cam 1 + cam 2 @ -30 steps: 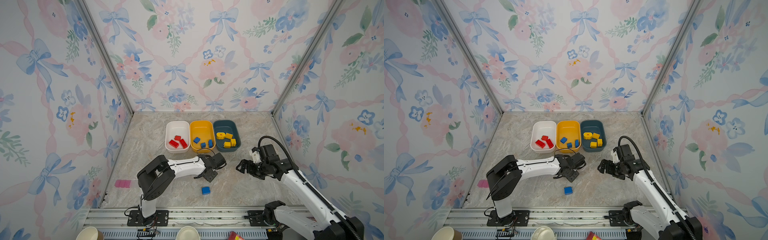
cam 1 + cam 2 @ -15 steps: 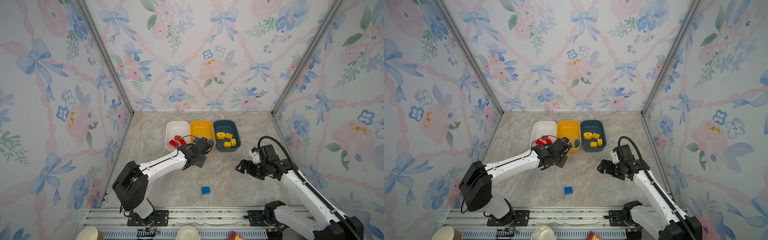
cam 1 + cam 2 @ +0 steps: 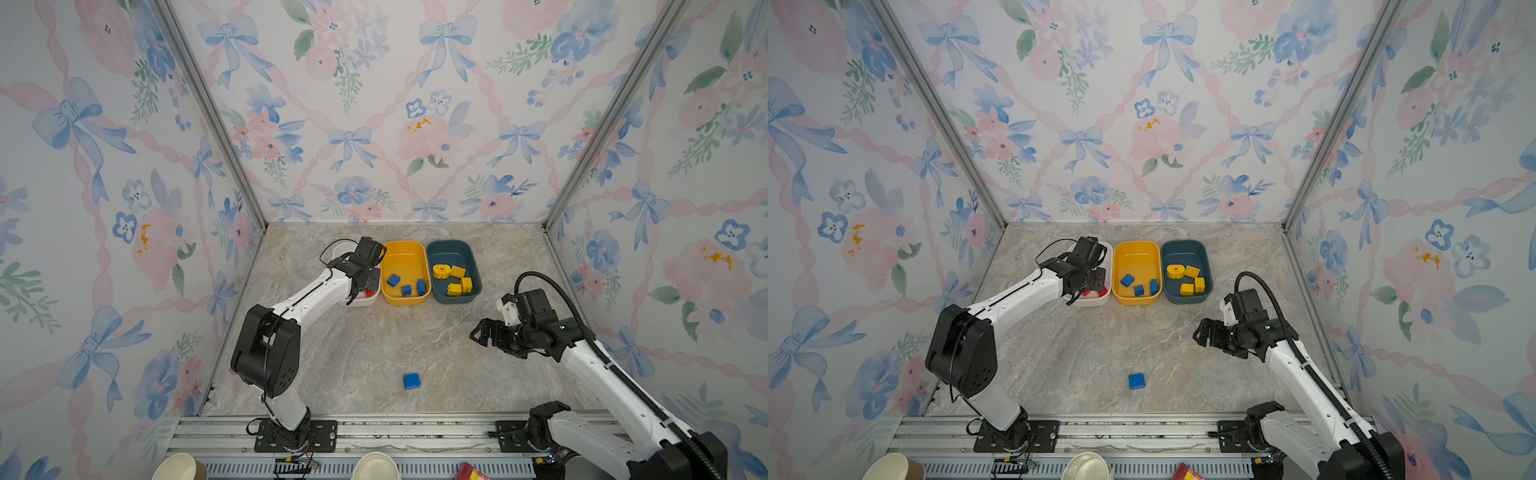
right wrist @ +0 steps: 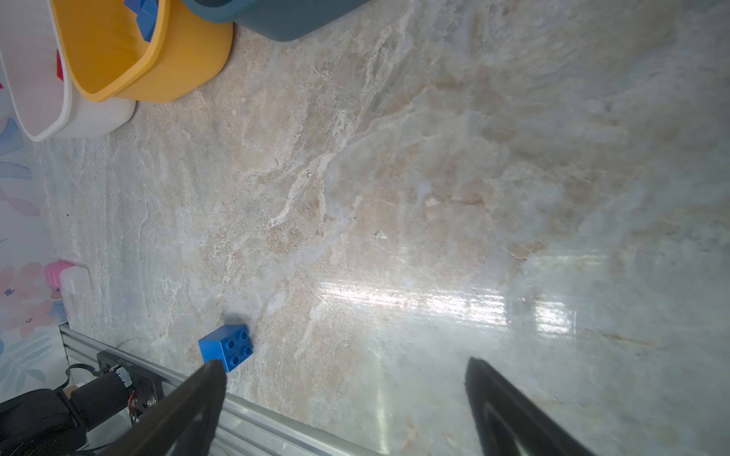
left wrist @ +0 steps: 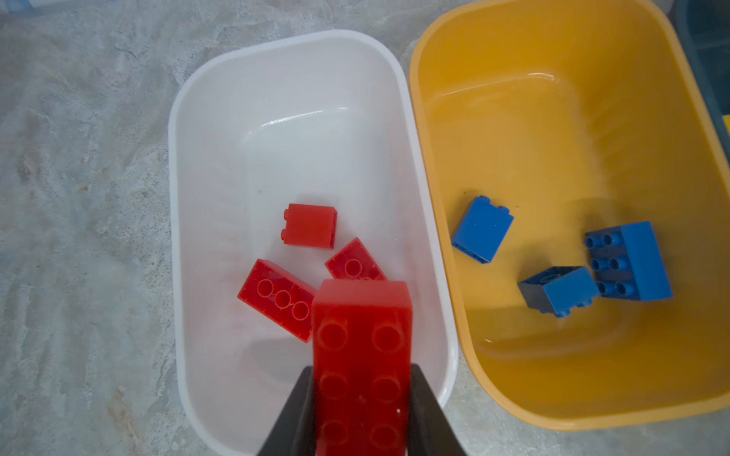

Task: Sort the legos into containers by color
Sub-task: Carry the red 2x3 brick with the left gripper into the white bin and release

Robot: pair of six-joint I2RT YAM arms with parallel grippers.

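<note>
My left gripper (image 5: 362,369) is shut on a long red lego (image 5: 361,355) and holds it above the white container (image 5: 174,197), where three red legos (image 5: 311,226) lie. In both top views this gripper (image 3: 365,286) covers most of that tub. The yellow-orange container (image 3: 405,253) holds three blue legos (image 5: 482,229). Several yellow legos (image 3: 453,278) sit in the teal container (image 3: 451,249). One blue lego (image 3: 411,381) (image 4: 227,346) lies loose near the front rail. My right gripper (image 3: 482,332) (image 4: 344,365) hangs open and empty at the right, apart from it.
An aluminium rail (image 3: 374,428) runs along the table's front edge, with two paper cups (image 3: 178,467) (image 3: 376,465) beyond it. Flat pink squares (image 4: 59,270), like sticky notes, lie by the left wall. Flowered walls close in three sides.
My left arm has swung back and to the left with the red lego, from the table's middle to above the white container. The right arm has not moved.
</note>
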